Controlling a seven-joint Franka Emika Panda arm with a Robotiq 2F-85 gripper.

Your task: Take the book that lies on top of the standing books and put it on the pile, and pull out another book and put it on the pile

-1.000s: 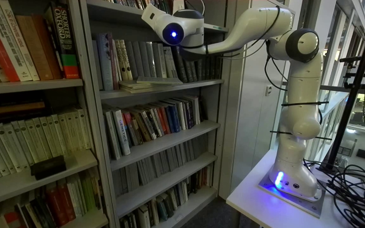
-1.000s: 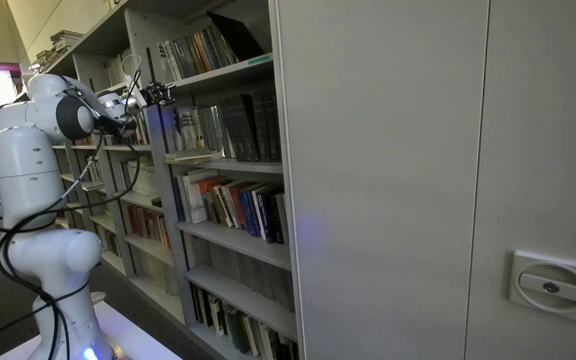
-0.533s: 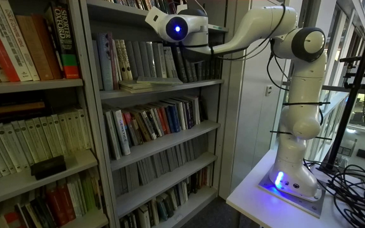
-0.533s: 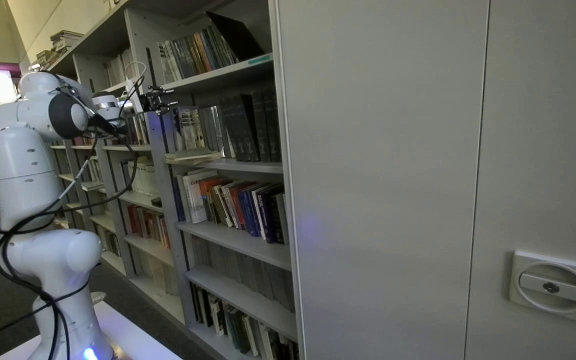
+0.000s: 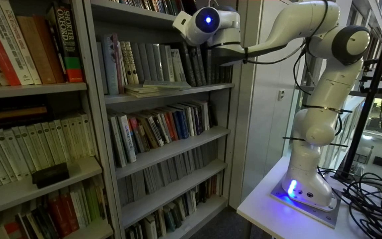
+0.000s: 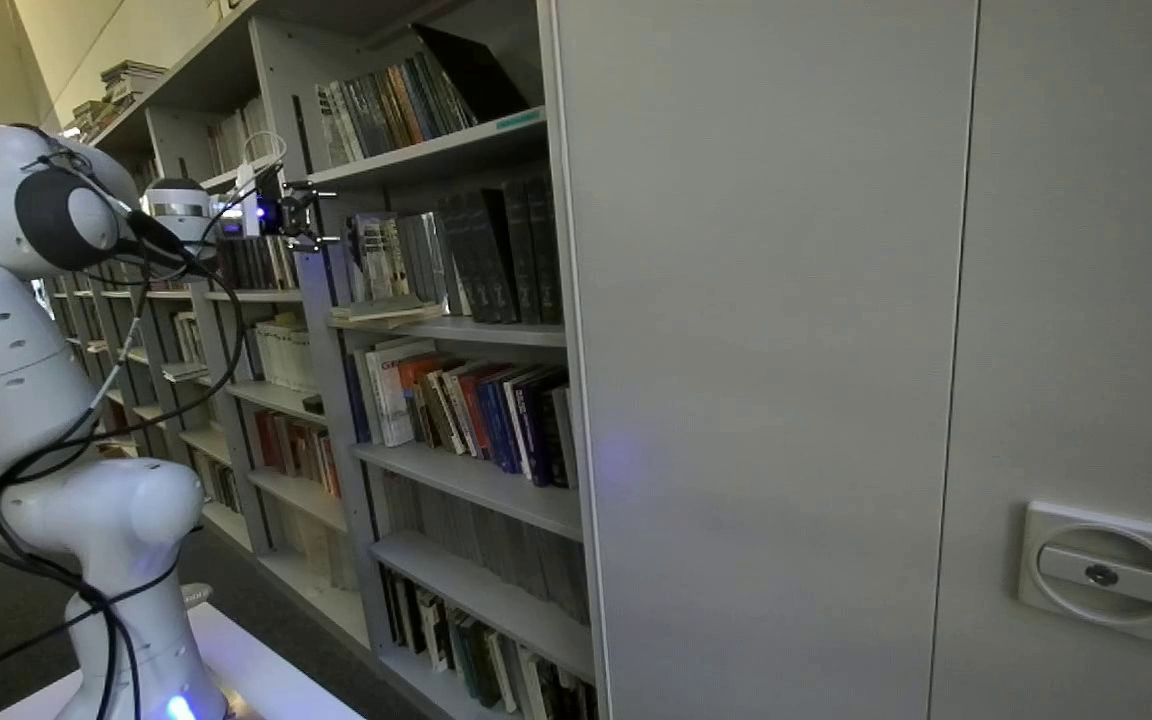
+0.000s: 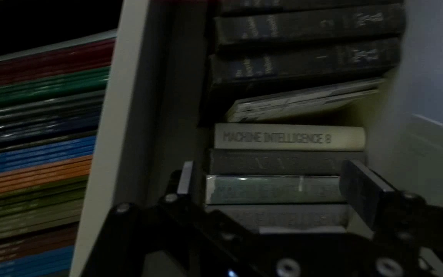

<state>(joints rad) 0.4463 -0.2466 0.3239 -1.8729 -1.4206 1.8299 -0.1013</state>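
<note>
The standing books [image 5: 151,63] form a row of grey, white and beige spines on an upper shelf. I see no book lying across their tops. In front of them, flat on the same shelf, is the pile [image 5: 139,92]; a pale book [image 5: 166,84] rests flat over its right part. My gripper [image 6: 328,217] hangs in front of this bay, apart from the books, its fingers wide with nothing between them. The wrist view has the gripper [image 7: 269,173] facing several spines, among them a white Machine Intelligence 8 book [image 7: 290,137]. A pale cover [image 7: 437,157] shows at the right edge there.
Dark thick books [image 6: 506,255] stand beside the row. Above runs a shelf board [image 6: 436,145]; a lower shelf [image 5: 177,142] holds coloured books. A tall grey door [image 6: 766,350] adjoins the bookcase. Loose cables [image 5: 373,199] lie on the table [image 5: 264,205] by the arm base.
The gripper has gone from shut to wide open. The arm has drawn back from the bookcase, moving right in an exterior view. The books and the pile have not moved.
</note>
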